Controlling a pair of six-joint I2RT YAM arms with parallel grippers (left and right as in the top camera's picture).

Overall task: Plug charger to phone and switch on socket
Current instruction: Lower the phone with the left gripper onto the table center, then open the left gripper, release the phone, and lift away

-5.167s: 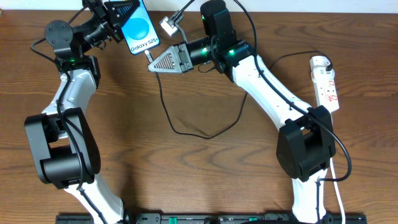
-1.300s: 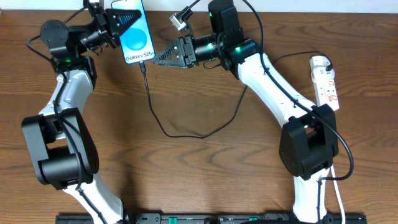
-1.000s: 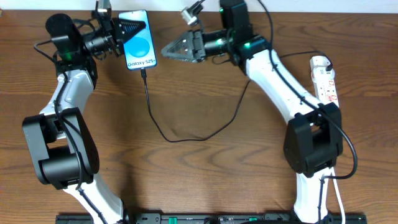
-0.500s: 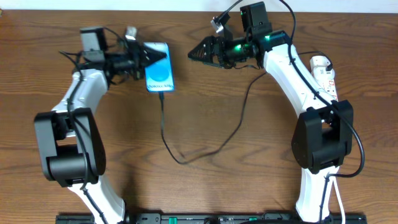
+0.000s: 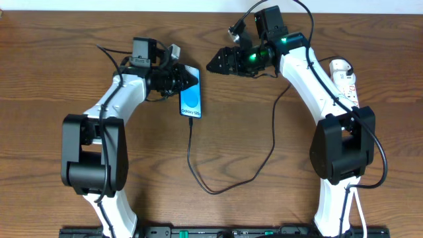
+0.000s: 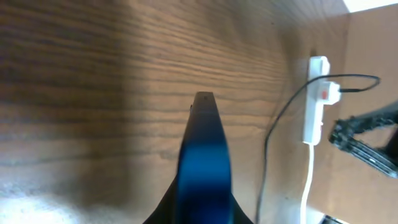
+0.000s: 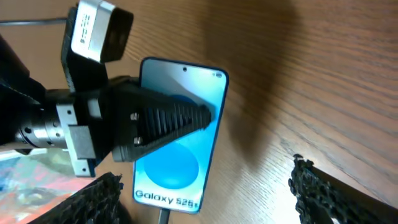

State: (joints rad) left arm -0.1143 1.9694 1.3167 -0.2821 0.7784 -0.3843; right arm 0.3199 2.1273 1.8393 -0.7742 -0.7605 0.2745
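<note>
Phone swung toward the middle with the cable attached; the switch is still to do.
The left gripper (image 5: 188,79), clamped on the phone (image 5: 191,102), has carried it in from the far corner. The charger (image 5: 198,175) trails from the phone's lower end and looks plugged in. The right gripper (image 5: 213,65), jaws wide and empty, has let go and backed off just beside the phone. The socket (image 5: 346,82) lies well behind it, beyond its own arm, and slack cable loops across the table (image 5: 264,211) between them.

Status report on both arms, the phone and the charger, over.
Left gripper jaws shut on the phone. Right gripper jaws open, empty. Charger plugged into phone's bottom end. Way to the socket is blocked by the right arm.
</note>
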